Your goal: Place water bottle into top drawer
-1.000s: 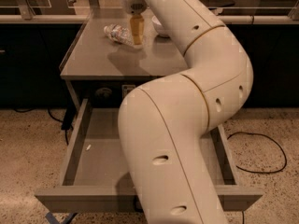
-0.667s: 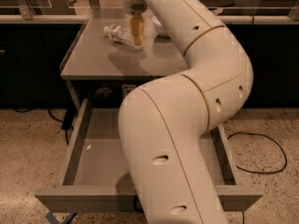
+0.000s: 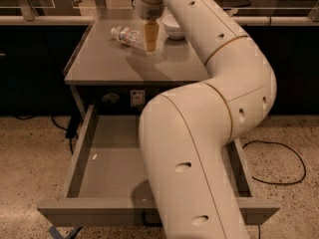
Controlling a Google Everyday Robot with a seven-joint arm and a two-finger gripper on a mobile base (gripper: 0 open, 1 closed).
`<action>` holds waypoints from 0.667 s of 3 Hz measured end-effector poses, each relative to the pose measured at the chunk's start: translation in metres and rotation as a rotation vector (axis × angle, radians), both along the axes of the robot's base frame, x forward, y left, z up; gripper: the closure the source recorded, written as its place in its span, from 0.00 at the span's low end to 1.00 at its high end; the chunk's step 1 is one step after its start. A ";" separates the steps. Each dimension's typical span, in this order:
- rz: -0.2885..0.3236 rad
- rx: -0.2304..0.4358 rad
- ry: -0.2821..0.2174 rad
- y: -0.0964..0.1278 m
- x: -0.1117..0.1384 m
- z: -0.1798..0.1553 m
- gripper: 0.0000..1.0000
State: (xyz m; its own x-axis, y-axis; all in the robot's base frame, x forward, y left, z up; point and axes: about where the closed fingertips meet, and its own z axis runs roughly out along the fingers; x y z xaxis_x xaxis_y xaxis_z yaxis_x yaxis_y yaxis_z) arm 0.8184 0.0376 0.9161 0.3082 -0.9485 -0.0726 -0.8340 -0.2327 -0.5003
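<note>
The water bottle (image 3: pixel 128 35) lies on its side on the grey tabletop (image 3: pixel 114 63), at the back, left of centre. My gripper (image 3: pixel 151 46) hangs at a tilt from the wrist, its tip at the tabletop just right of the bottle's right end. The top drawer (image 3: pixel 107 163) below the tabletop is pulled wide open toward the camera. Its floor shows bare on the left. My large white arm covers its right half and part of its front panel.
A white round bowl (image 3: pixel 173 27) stands on the tabletop just right of the gripper. A black cable (image 3: pixel 279 178) lies on the speckled floor at the right. A railing and dark cabinets run behind the table.
</note>
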 end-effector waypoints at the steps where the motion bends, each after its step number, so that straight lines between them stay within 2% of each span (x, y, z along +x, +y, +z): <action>1: 0.070 0.043 0.002 -0.004 0.004 -0.007 0.00; 2: 0.107 0.028 -0.007 0.003 0.015 -0.022 0.00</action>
State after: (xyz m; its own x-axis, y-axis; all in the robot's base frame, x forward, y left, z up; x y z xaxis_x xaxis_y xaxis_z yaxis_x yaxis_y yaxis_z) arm 0.8331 0.0411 0.8938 0.4080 -0.9079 -0.0964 -0.8019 -0.3059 -0.5132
